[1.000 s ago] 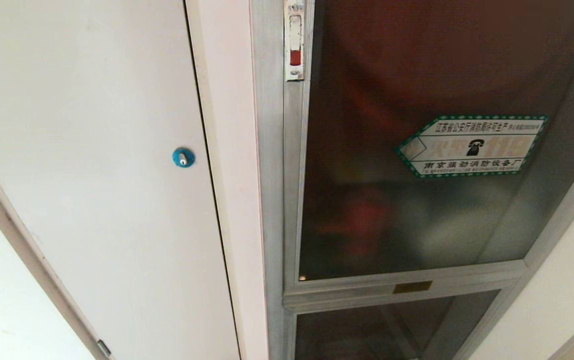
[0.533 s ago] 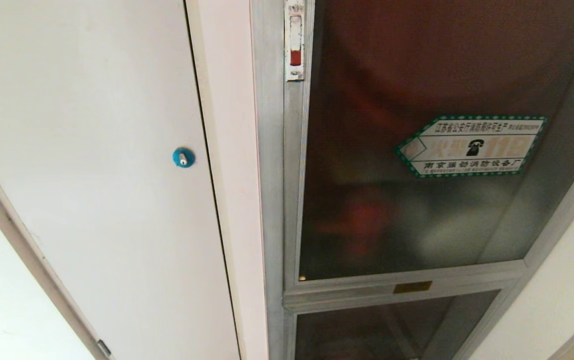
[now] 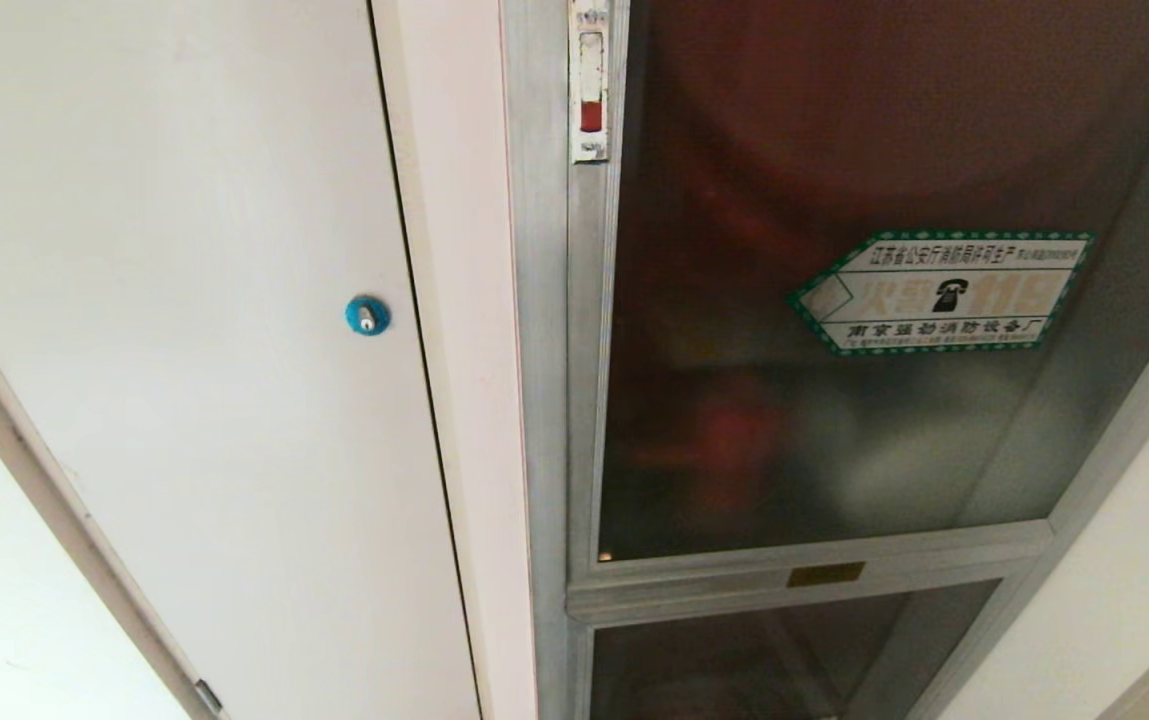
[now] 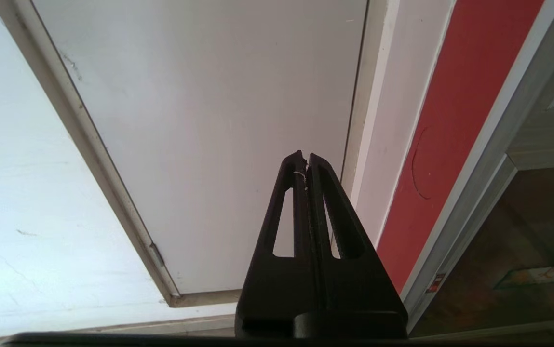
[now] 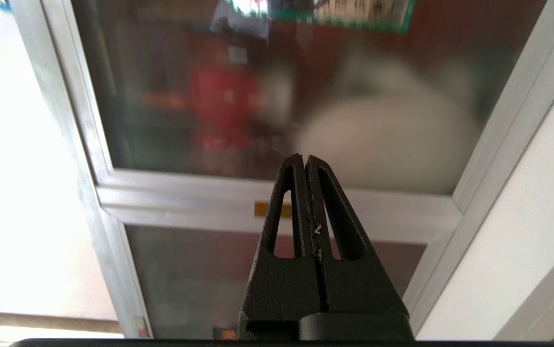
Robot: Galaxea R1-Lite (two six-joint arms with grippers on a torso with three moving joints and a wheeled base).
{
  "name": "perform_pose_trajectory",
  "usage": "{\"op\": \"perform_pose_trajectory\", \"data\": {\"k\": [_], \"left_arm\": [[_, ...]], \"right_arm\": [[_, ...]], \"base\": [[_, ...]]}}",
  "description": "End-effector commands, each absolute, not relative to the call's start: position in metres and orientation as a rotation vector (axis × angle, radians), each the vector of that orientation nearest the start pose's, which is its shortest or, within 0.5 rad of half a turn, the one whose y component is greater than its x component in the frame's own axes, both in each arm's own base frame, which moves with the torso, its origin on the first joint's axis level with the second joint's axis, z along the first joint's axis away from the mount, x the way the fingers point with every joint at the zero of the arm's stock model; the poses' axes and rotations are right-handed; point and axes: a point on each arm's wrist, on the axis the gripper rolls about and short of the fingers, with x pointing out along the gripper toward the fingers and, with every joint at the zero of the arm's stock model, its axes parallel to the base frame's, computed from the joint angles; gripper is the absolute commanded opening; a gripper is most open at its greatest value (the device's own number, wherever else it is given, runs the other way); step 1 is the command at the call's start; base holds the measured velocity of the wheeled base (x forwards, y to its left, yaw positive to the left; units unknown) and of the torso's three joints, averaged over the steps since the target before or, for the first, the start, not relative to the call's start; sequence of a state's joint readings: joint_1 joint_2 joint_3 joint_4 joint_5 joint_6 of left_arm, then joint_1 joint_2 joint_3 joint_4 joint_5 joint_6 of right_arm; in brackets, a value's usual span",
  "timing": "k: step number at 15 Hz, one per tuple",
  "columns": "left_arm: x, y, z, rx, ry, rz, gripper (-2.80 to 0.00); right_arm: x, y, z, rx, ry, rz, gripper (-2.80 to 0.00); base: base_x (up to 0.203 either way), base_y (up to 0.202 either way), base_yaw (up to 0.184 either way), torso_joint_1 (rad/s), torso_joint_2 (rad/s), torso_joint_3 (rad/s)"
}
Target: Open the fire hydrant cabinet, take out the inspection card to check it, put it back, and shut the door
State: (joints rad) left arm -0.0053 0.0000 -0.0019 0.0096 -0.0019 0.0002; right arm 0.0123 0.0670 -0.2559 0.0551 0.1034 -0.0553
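Observation:
The fire hydrant cabinet [image 3: 544, 400] fills the right half of the head view, its silver frame around dark tinted glass. Its door [image 3: 834, 420] lies flat in the frame, with a green-edged hexagonal sticker [image 3: 944, 292] on the glass and a small red-marked latch [image 3: 590, 85] at its left edge. No arm shows in the head view. My right gripper [image 5: 304, 158] is shut with nothing in it and points at the door's lower rail [image 5: 238, 197], apart from it. My left gripper [image 4: 304, 155] is shut and empty, facing a white door. The inspection card is hidden.
A plain white door [image 3: 194, 330] with a blue round lock [image 3: 367, 314] stands left of the cabinet. Below the big door is a smaller glass panel [image 3: 764, 660] under an orange label [image 3: 824, 574]. White wall [image 3: 1134, 580] runs along the right.
The head view is unchanged; the door stays flat in its frame and no arm has come into sight.

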Motion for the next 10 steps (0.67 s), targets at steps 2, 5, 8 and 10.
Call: {"op": "perform_pose_trajectory", "data": {"k": [2,5,8,10], "left_arm": [[-0.023,0.0,0.075,-0.003,0.008,-0.005,-2.8],[-0.023,0.0,0.075,-0.005,0.008,-0.005,-2.8],[-0.023,0.0,0.075,-0.005,0.009,-0.005,-2.8],[-0.023,0.0,0.075,-0.005,0.009,-0.006,-2.8]], "right_arm": [[-0.036,0.002,0.109,-0.075,-0.101,0.11,-2.8],[-0.024,0.002,0.086,-0.116,-0.105,0.104,-2.8],[-0.023,0.001,0.077,-0.149,-0.02,0.056,-2.8],[-0.023,0.001,0.074,-0.141,0.014,0.052,-2.8]], "base": [[0.0,0.0,0.0,0.0,0.0,0.0],[0.0,0.0,0.0,0.0,0.0,0.0],[0.0,0.0,0.0,0.0,0.0,0.0],[0.0,0.0,0.0,0.0,0.0,0.0]]}}
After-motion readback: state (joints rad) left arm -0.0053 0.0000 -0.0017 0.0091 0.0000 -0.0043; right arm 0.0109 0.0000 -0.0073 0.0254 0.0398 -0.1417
